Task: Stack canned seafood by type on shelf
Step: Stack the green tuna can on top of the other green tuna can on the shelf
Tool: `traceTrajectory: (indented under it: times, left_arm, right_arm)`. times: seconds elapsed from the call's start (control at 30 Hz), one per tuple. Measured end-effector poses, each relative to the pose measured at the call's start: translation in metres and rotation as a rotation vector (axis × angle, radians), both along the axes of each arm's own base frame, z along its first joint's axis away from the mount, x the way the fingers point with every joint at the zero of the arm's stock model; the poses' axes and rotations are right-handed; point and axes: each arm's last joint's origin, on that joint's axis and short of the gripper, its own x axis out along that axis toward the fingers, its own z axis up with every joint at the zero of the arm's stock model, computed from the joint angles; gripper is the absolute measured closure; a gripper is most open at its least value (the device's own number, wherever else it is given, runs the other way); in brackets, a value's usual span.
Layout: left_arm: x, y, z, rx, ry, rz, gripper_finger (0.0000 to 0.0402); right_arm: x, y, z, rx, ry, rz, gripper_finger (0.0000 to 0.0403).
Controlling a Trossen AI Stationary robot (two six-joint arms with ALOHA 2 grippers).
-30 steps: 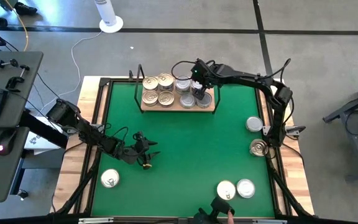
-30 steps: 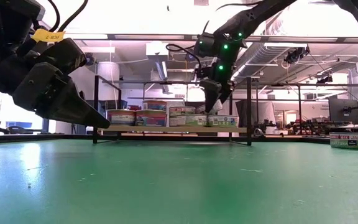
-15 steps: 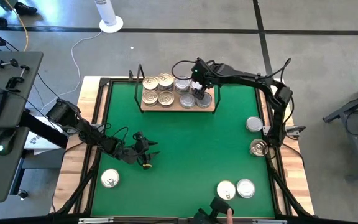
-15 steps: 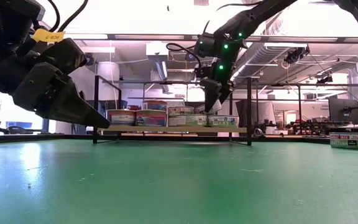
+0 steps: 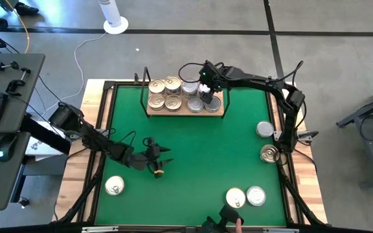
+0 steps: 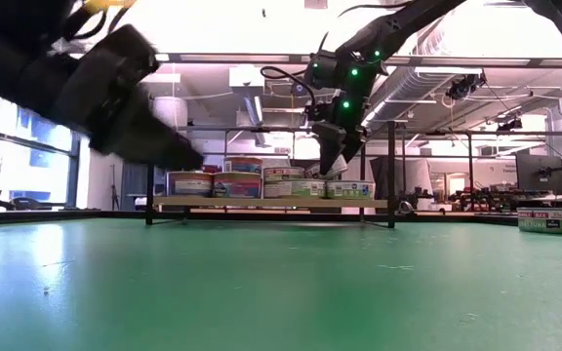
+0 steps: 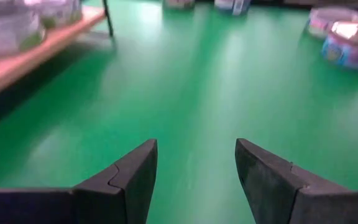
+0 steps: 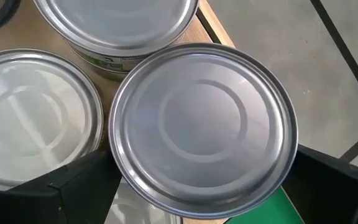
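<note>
The shelf (image 5: 185, 109) stands at the far middle of the green mat, with gold-lidded cans (image 5: 164, 94) on its left part and silver-lidded cans (image 5: 192, 96) on its right. My right gripper (image 5: 207, 97) hangs over the shelf's right end, pointing steeply down. It is open, its fingers on either side of a silver can (image 8: 201, 127) that lies on top of another can. My left gripper (image 5: 160, 167) hovers open and empty just above the mat's near-left part (image 7: 196, 162). My right gripper has one finger (image 8: 79, 183) at each side of the top silver can's rim (image 8: 120, 168), coming from above. I cannot tell whether the fingers touch the can's wall. The can lies level on the can below it.
Loose cans lie on the mat: one near left (image 5: 114, 186), two near the right edge (image 5: 264, 129) (image 5: 270, 153), and two at the near right (image 5: 236, 197) (image 5: 256, 195). Thin black uprights (image 6: 150, 171) stand at the shelf's ends. The mat's middle is bare.
My left gripper has risen a little and gone toward the table's right edge, and its finger gap is unchanged. My right gripper and the cans have kept still.
</note>
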Motion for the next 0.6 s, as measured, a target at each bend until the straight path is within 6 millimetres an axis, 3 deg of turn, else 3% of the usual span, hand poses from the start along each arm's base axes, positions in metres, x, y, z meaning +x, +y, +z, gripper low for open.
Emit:
traceTrajectory:
  times: [0.37,0.5,0.6]
  left_arm:
    - [0.04,0.015,0.029,0.066,0.034,0.045,0.0199]
    - [0.054,0.033,0.04,0.058,0.012,0.057,0.0199]
    - [0.068,0.058,0.052,0.06,-0.007,0.068,0.0201]
  right_arm:
    - [0.003,0.003,0.001,-0.026,0.005,-0.005,0.0003]
    - [0.005,0.005,0.001,-0.039,0.012,0.022,0.0003]
    - [0.005,0.006,0.001,-0.042,0.021,0.05,0.0003]
